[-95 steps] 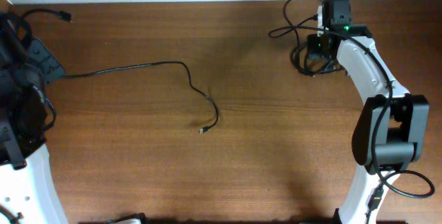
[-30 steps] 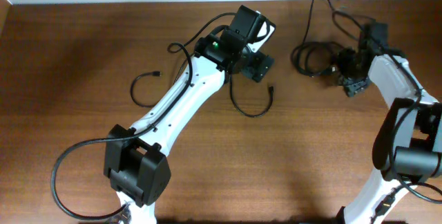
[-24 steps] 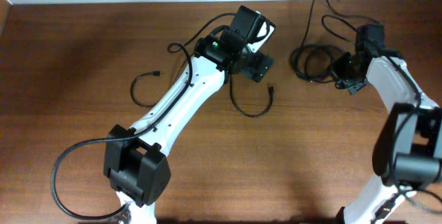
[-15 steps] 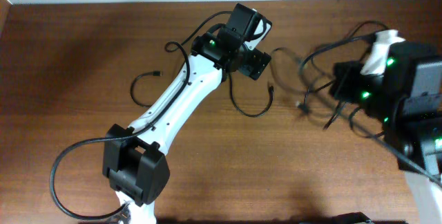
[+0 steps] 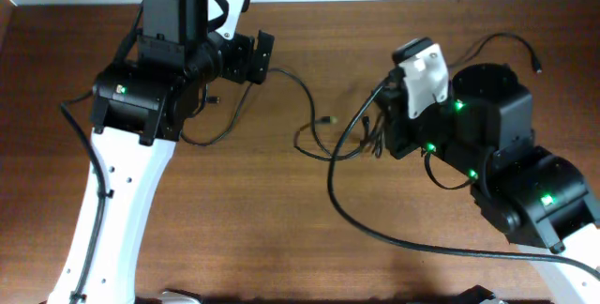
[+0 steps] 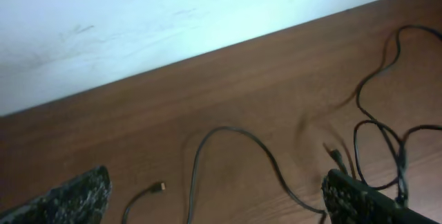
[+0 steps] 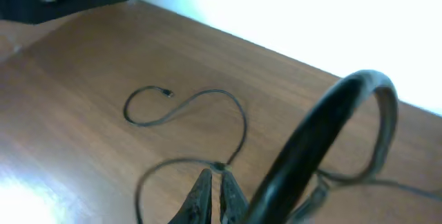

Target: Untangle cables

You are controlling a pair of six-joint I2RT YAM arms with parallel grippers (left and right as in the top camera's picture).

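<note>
Thin black cables lie across the table's middle. One cable runs from under my left gripper to a small plug. A tangle of loops hangs at my raised right arm. In the right wrist view my right gripper is shut, pinching a cable at its tips. Another cable with a plug end lies looped beyond. My left gripper is wide open above the table, nothing between its fingers. A cable arches below it.
A thick black arm wire crosses the right wrist view in front of the fingers. A further cable end lies at the back right. A short cable loop lies beside the left arm. The white wall borders the table's far edge.
My right gripper has shut and risen toward the table's middle, dragging the tangle with it. My left arm has swung back and toward the table's middle, its gripper opening.
</note>
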